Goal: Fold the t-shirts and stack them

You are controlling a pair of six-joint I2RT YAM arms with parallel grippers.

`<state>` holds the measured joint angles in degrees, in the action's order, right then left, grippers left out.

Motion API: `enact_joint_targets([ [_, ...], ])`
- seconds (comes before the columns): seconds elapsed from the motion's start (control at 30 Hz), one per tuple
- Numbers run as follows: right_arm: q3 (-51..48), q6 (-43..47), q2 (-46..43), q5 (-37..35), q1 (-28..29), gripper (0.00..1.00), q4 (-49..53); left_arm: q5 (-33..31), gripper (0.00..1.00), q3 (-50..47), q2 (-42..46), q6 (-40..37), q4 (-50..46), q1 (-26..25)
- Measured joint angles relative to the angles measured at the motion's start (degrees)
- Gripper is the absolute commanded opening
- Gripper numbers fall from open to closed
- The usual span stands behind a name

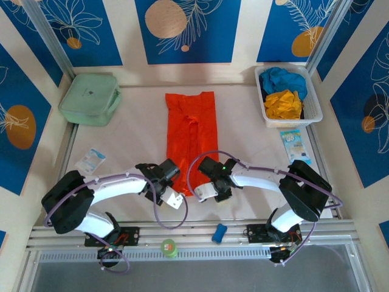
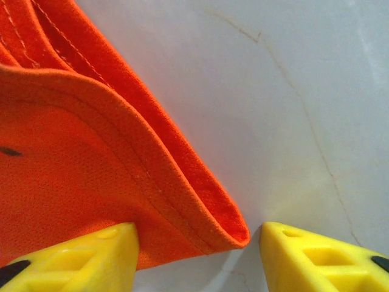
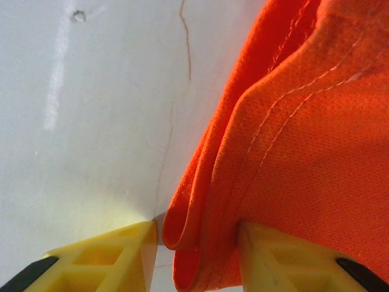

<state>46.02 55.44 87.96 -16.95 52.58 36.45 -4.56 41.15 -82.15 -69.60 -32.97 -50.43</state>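
Lying in the middle of the bench (image 1: 134,140), the orange t-shirt (image 1: 190,131) was folded into a long strip. The left gripper (image 2: 199,255) sat at its near left corner, spread wide around the hem. The right gripper (image 3: 196,255) straddled the near right edge, also apart, with fabric between its fingers. The yellow t-shirt (image 1: 284,104) and blue t-shirt (image 1: 282,79) were heaped in the white basket (image 1: 314,104), far right.

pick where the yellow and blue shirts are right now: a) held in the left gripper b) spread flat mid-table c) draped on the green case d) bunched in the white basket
d, the yellow t-shirt and blue t-shirt lie crumpled inside the white basket.
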Motion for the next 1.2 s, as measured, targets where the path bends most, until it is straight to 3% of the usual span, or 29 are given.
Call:
enact_joint_targets([
  [0.23,0.0,-0.6,0.0,0.0,0.2,0.35,0.2,0.1,0.55,0.8,-2.3,-1.1,-0.4,0.0],
  [0.5,0.0,-1.0,0.1,0.4,0.3,0.29,0.7,0.3,0.41,3.8,-6.5,-1.3,-3.5,-0.1],
  [0.73,0.9,-1.5,0.9,0.7,0.3,0.23,2.0,-0.1,0.22,10.9,-13.4,0.5,-10.1,-0.1],
  [0.83,0.9,-1.8,0.9,1.0,0.2,0.14,2.2,0.3,0.0,12.3,-15.0,1.0,-13.0,-0.1],
  [0.9,0.9,-2.1,0.9,1.5,0.2,0.0,2.6,0.5,0.0,12.5,-15.1,1.6,-13.9,-0.2],
  [1.2,1.6,-2.3,1.0,1.9,-0.7,0.0,1.4,0.5,0.0,8.6,-9.4,2.1,-10.5,-0.3],
])
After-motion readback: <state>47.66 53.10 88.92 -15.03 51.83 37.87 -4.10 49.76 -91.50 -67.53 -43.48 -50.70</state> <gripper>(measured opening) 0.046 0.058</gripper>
